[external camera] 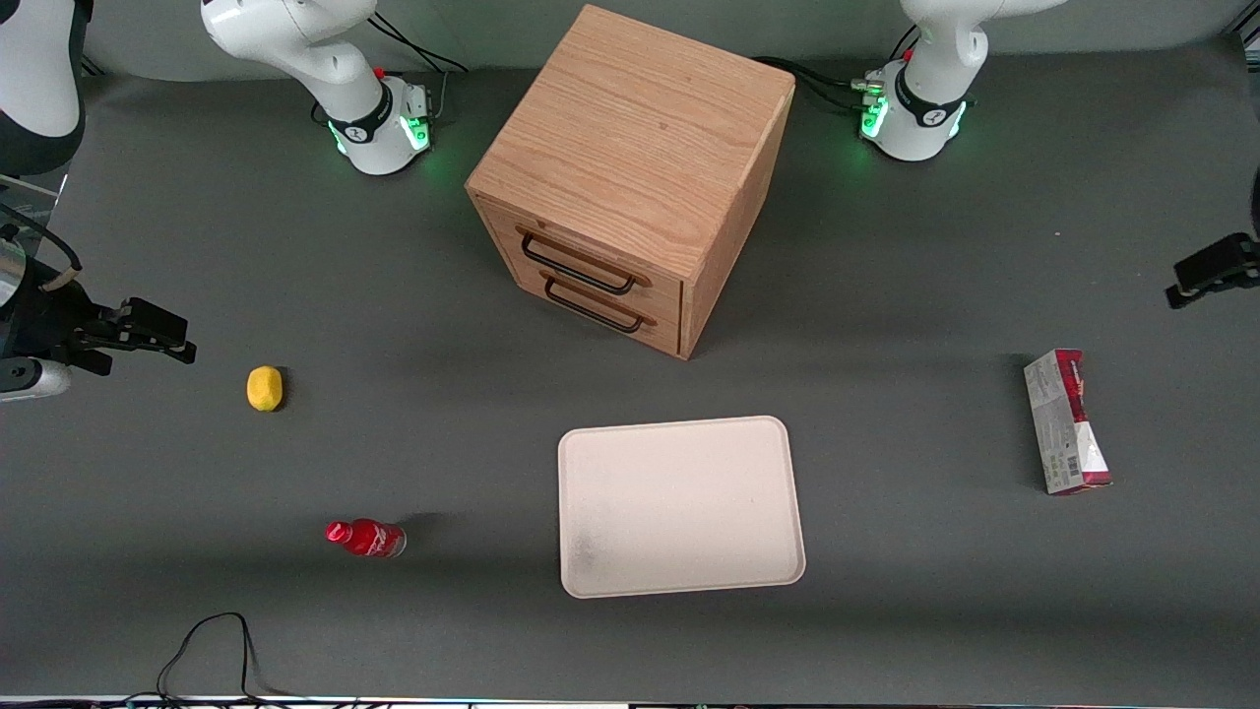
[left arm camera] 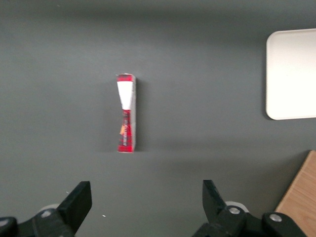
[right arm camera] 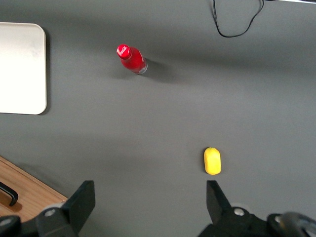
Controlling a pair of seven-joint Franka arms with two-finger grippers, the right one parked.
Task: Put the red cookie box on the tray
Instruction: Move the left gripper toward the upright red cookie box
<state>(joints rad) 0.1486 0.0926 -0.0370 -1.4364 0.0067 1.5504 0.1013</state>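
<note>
– Trouble is looked for, one thing at a time. What is seen first?

– At the parked arm's end of the table, a yellow lemon (external camera: 264, 388) is seen. Nearer the front camera, a small red bottle (external camera: 366, 538) is seen. It is red too, so it could be picked by mistake. It is not the thing that is wanted.

– What is found in the middle?

– The wooden drawer cabinet (external camera: 630, 177) is found there. The tray (external camera: 679, 581) is laid flat in front of it, nearer the front camera. Nothing is seen on the tray.

– Where is the red cookie box (external camera: 1068, 423)?

– It is found toward the working arm's end of the table, well apart from the tray. It seems to be stood up on one thin edge.

– And the gripper (left arm camera: 145, 197)?

– It is held up in the air, farther from the front camera than the box. Its fingers are spread wide apart, and nothing is held between them.

– So what could go wrong?

– The box is thin and stood on its edge, so it could be knocked flat if it is bumped by a finger on the way down. If it is squeezed too softly, it could be dropped on the long way to the tray. If it is let go on the raised rim, it could be left half off, tipped onto the table.
</note>
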